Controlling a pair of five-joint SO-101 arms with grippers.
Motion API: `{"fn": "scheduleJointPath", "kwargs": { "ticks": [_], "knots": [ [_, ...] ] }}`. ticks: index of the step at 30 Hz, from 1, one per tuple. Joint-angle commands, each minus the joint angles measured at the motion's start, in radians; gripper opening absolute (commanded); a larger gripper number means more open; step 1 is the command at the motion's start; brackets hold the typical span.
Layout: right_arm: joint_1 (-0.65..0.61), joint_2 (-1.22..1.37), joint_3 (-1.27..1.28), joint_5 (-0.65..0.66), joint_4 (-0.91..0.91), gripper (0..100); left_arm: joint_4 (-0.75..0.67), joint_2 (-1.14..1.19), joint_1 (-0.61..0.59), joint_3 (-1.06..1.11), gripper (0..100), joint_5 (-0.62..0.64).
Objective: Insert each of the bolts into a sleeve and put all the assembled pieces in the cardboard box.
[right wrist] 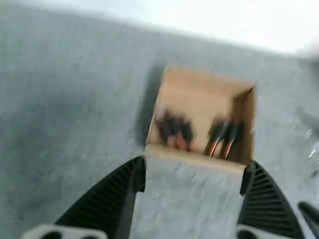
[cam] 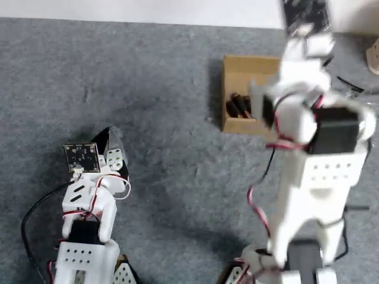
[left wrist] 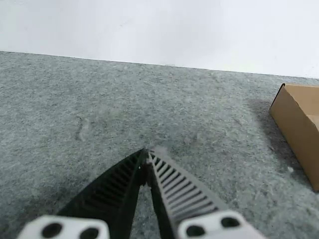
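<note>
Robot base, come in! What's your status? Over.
Left pincer shut, empty. Right pincer open, empty, facing the cardboard box. Dark assembled pieces lying inside it. Nothing blocking the box.

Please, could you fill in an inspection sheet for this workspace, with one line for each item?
Surface: grey mat; no loose bolts or sleeves seen on it.
Job's things: box open at the top; dark pieces with orange ends lie inside in two groups, count unclear.
Clutter: pale item at the far right edge, too unclear to name.
Hands: left hand shut, empty, low over the mat; right hand open, empty, raised near the box.
Cables: red and white wires along the right arm; black cable beside the left arm.
Surroundings: white wall behind the mat.
</note>
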Motion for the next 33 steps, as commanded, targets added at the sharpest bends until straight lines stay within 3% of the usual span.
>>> {"fn": "scheduleJointPath", "kwargs": {
  "ticks": [1,10,14,21,30,33],
  "knots": [
    [-0.016,-0.268,0.427,-0.005,-0.180,27.4,-0.021,-0.004,-0.013,0.004,1,-0.005],
    [-0.015,-0.903,1.399,0.025,-0.691,27.4,-0.021,-0.004,-0.013,0.004,1,-0.005],
    [-0.015,-1.124,1.664,0.092,-0.750,27.4,-0.021,-0.004,-0.013,0.004,1,-0.005],
    [-0.015,-1.488,1.983,0.087,-0.762,27.4,-0.021,-0.001,-0.013,0.004,1,-0.005],
    [-0.016,-1.442,2.275,0.086,-0.929,27.4,-0.021,0.001,-0.013,0.004,1,-0.005],
    [-0.015,-1.428,2.304,0.005,-0.883,27.4,-0.021,-0.002,-0.013,0.004,1,-0.005]
  ]
}}
